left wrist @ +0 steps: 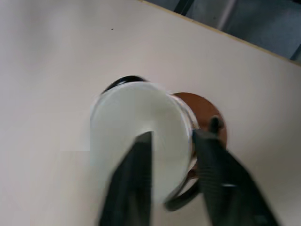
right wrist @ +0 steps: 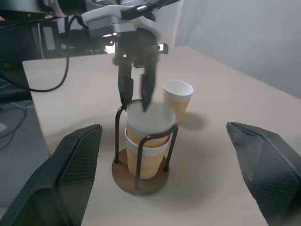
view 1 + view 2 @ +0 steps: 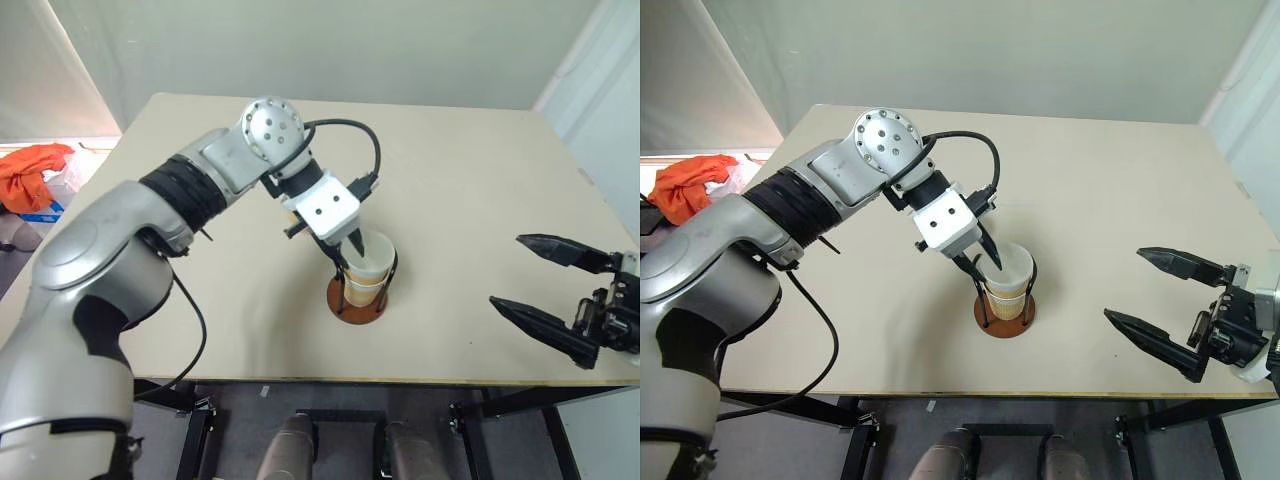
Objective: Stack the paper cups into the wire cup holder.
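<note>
Two paper cups (image 2: 146,141) sit nested in the wire cup holder (image 2: 139,176); third cup (image 2: 178,98) remains on the counter (image 3: 480,200); left end effector (image 2: 135,104) parted over top rim, right end effector (image 3: 545,282) apart, empty

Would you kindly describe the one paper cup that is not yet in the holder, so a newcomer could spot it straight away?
Start at the beige table and find the wire cup holder with its brown round base, near the table's front edge. Just beyond it, behind the left gripper, stands a lone paper cup. Unlike the two stacked cups inside the wires, it sits directly on the table, upright and by itself.
</note>
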### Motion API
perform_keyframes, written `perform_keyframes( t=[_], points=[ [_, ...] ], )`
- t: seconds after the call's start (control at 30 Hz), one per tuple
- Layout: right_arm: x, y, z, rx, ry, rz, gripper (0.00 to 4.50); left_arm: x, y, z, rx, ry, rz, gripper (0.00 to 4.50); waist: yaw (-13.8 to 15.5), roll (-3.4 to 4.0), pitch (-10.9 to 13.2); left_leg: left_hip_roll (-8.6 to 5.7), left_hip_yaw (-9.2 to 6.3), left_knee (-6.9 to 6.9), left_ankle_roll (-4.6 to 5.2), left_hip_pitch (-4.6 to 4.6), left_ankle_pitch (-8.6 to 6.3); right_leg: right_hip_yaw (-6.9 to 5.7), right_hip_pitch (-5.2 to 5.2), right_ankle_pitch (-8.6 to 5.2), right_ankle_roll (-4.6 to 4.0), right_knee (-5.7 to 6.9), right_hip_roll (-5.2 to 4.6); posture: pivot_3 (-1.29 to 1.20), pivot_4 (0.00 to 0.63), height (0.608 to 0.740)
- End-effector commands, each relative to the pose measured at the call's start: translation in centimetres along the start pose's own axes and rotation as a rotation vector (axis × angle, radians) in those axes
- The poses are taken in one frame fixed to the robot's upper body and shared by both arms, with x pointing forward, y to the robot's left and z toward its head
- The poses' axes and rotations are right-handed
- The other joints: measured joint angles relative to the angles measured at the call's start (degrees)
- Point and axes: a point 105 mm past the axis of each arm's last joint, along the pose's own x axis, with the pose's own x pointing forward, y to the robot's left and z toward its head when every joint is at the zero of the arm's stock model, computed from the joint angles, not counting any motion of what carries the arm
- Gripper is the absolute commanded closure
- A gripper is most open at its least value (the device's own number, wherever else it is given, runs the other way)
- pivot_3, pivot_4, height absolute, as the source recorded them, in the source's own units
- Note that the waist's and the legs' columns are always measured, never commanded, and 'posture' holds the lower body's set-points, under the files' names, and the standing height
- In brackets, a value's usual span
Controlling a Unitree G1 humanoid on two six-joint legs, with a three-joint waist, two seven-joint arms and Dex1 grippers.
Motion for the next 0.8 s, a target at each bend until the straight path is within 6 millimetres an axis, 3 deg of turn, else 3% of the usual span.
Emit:
perform_keyframes(
  t=[0.03, 0.13, 0.27, 0.5, 0.8],
  points=[
    [0.6, -0.1, 0.4, -0.018, -0.016, 0.048, 0.0, -3.5, 1.2, 0.0, -0.062, -0.008, 0.145, 2.55, 0.0, 0.0, 0.0, 0.0, 0.0, 0.0, 0.0, 0.02, 0.0, 0.0, 0.01, 0.01, 0.01, 0.01, 0.0, 0.0, 0.15, 0.74],
    [1.1, -0.4, 0.2, -0.014, -0.015, 0.081, 0.0, -7.4, 1.2, -1.9, -0.223, 0.016, 0.321, 2.55, -0.3, 0.01, 0.0, 0.01, 0.04, 0.0, -0.04, 0.05, 0.03, 0.0, 0.0, 0.02, 0.05, 0.03, 0.02, 0.0, 0.15, 0.74],
    [2.2, -0.6, -0.5, 0.008, -0.02, 0.123, 0.0, -9.3, -1.3, -6.8, -0.449, 0.176, 0.437, 2.55, -0.4, 0.09, 0.0, 0.03, 0.04, -0.05, -0.11, 0.16, 0.08, 0.04, 0.04, -0.04, 0.05, 0.03, 0.04, 0.0, 0.15, 0.74],
    [3.3, -1.1, -0.6, -0.007, -0.025, 0.154, 0.0, -7.8, -3.3, -10.7, -0.623, 0.274, 0.488, 2.55, 0.6, 0.07, 0.0, -0.1, -0.14, 0.14, -0.33, -0.12, 0.27, 0.02, -0.01, -0.03, 0.17, 0.0, 0.01, 0.0, 0.15, 0.74],
    [3.3, -0.5, -0.5, -0.012, -0.019, 0.1, 0.0, -5.2, -3.2, -13.1, -0.739, 0.305, 0.576, 2.55, 0.8, 0.05, 0.0, -0.23, 0.24, 0.39, -0.16, -0.23, 0.16, -0.1, -0.07, 0.06, 0.34, -0.06, -0.29, 0.0, 0.15, 0.74]
  ],
)
